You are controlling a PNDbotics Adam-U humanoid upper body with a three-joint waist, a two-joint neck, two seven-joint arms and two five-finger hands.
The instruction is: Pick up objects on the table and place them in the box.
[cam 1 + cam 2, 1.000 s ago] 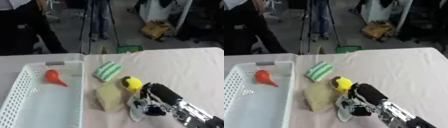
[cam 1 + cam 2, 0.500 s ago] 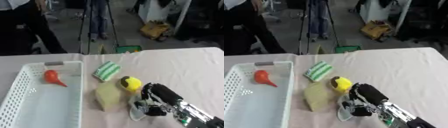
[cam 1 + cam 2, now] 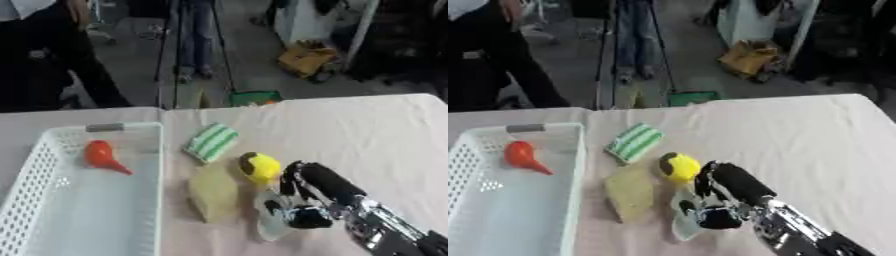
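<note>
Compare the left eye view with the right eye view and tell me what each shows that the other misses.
Only the left eye view shows nothing extra of the task's things. Only the right eye view shows more bare table on the right. Both share the white basket holding an orange object, the green-striped item, yellow object, tan pad and right hand.

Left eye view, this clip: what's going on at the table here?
The robot's right hand reaches in from the lower right and is down over a pale, whitish object on the cloth-covered table; whether its fingers have closed on it cannot be told. Beside it lie a yellow ball, a tan sponge and a green striped cloth. The white basket on the left holds only an orange-red bulb-shaped thing. The left hand is out of sight.
</note>
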